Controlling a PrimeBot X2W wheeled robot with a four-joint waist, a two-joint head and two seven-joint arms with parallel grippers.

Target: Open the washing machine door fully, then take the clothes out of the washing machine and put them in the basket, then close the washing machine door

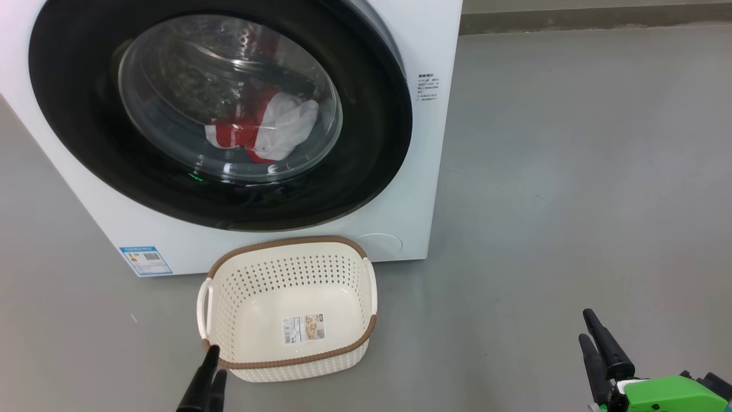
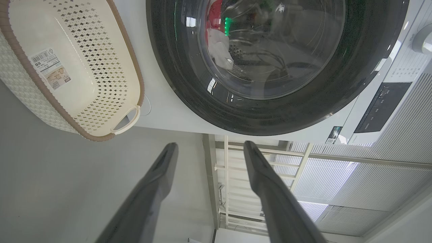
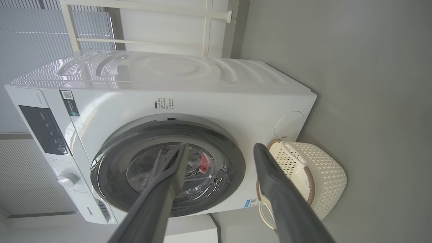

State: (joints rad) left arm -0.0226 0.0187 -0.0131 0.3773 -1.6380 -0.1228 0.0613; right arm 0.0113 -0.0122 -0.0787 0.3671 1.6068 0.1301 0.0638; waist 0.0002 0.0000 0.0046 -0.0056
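All views face washing machine [image 1: 423,171] (wrists sideways)

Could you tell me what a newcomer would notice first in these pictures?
First, the washing machine door, its glossy black rim and glass bowl taking up the head view's upper left, apparently shut. Behind the glass lie the red and white clothes. On the grey floor before the washing machine stands the cream basket, holding only a paper label.
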